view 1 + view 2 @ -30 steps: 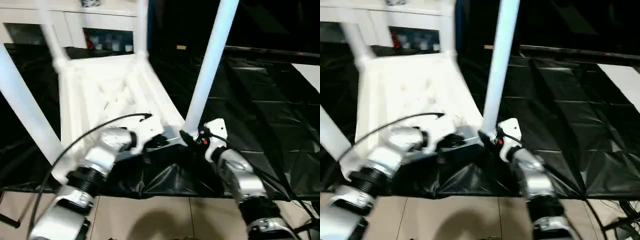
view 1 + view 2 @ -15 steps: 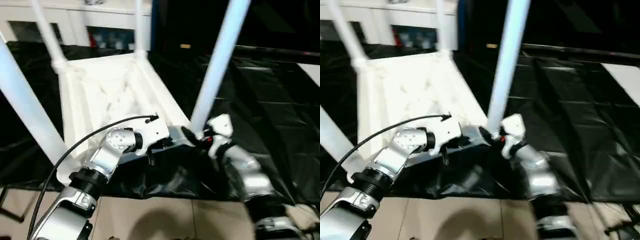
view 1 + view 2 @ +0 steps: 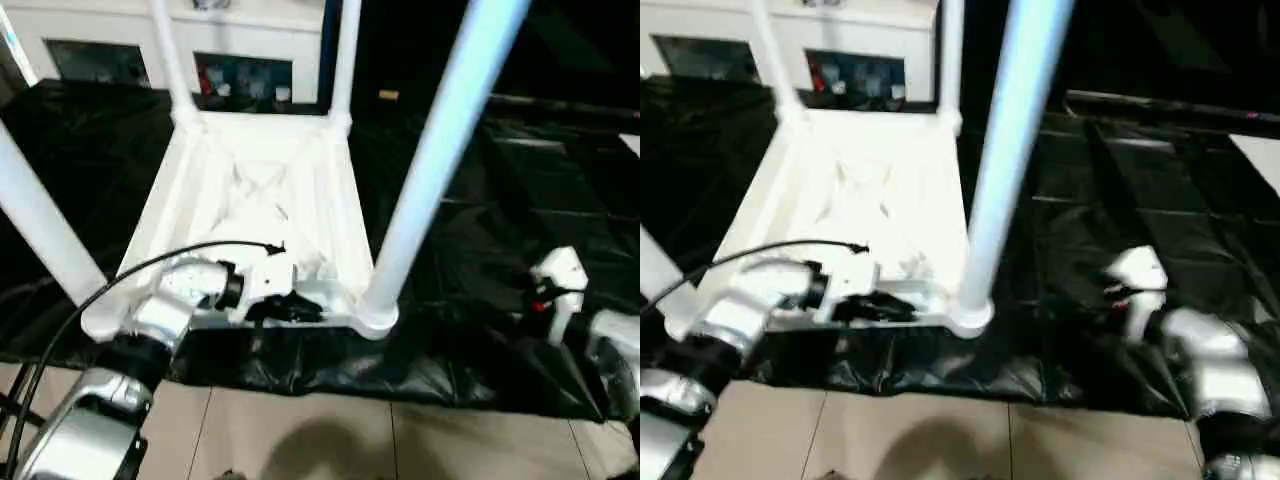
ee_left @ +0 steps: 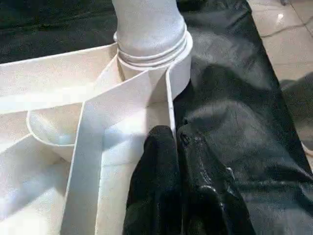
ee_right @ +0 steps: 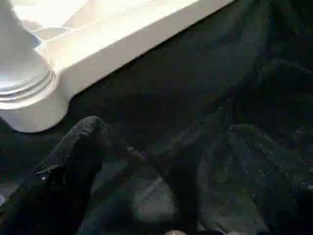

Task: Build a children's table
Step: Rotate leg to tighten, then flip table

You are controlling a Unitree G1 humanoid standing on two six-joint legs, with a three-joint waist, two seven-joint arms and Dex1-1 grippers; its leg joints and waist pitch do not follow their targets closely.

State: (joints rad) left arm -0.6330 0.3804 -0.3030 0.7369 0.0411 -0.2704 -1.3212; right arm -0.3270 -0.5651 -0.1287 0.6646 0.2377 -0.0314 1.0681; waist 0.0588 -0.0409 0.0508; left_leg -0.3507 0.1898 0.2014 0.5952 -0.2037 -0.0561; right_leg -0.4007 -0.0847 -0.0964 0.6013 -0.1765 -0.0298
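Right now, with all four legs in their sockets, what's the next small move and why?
Probably open the left tool and back it off. It is shut on the near rim of the upside-down children's table. All four legs stand up from the corner sockets, the near right leg apparently seated, and the right tool already hangs open over the black cloth, clear of the table.

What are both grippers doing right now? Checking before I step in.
Left gripper: shut on the children's table's near rim.
Right gripper: open, holding nothing, apart from the table.
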